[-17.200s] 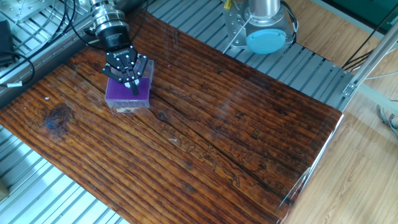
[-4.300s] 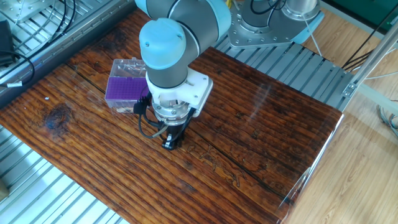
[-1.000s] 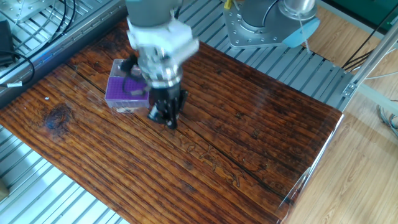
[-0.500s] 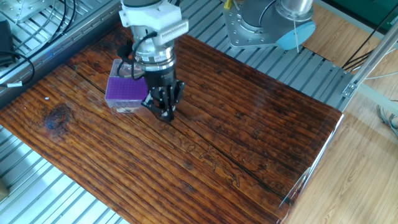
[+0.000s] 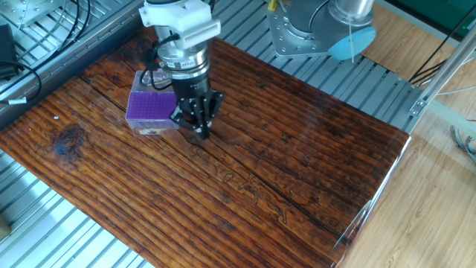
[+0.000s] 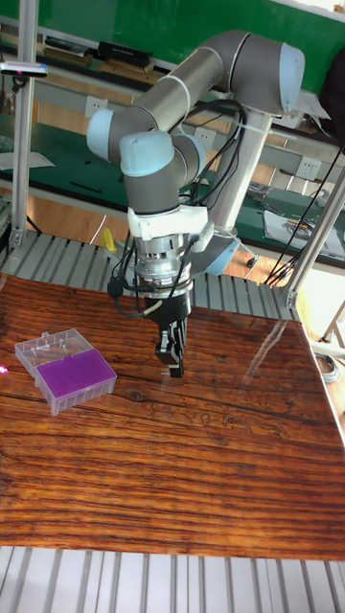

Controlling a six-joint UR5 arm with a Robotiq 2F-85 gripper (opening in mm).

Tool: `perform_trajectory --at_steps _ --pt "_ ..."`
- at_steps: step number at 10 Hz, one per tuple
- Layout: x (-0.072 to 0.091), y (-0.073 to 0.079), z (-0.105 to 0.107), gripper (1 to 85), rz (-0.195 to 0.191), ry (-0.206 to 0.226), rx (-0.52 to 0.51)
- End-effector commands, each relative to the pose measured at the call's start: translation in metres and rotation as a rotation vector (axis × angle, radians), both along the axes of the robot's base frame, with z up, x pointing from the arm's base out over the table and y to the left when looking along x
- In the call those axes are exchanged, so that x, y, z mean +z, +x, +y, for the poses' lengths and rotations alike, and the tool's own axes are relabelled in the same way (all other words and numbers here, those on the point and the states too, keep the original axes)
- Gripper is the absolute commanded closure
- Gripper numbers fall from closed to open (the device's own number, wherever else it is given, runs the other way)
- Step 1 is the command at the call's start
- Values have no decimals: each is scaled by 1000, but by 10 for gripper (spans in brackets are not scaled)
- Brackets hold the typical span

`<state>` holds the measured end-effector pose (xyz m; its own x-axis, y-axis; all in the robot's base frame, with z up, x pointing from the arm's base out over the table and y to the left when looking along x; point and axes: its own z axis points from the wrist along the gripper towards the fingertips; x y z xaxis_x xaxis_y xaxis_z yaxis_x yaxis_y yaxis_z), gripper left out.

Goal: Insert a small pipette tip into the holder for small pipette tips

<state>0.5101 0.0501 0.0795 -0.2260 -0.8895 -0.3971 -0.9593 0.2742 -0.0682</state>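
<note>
**A:** What is the arm made of, to look at?

**B:** Smooth grey tubes joined by rounded housings with pale blue end caps. One more blue cap shows at the silver base, which is bolted to a metal plate.

**A:** And the wrist?

**B:** A white block with a ribbed edge, then a silver ring below it, then a black collar. Black cables loop loosely off the side, and a thicker bundle runs along the upper arm.

**A:** The claw?

**B:** The claw is all black, with two slim fingers on jointed links, narrowing toward the tips.
</note>
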Motion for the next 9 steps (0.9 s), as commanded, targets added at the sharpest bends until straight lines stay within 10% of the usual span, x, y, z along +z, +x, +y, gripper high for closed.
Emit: perform_trajectory --at_steps 1,5,9 --pt "12 3 -1 847 3 59 -44" --pt "66 8 -47 847 -24 197 152" --pt "62 -21 -93 847 -47 396 258"
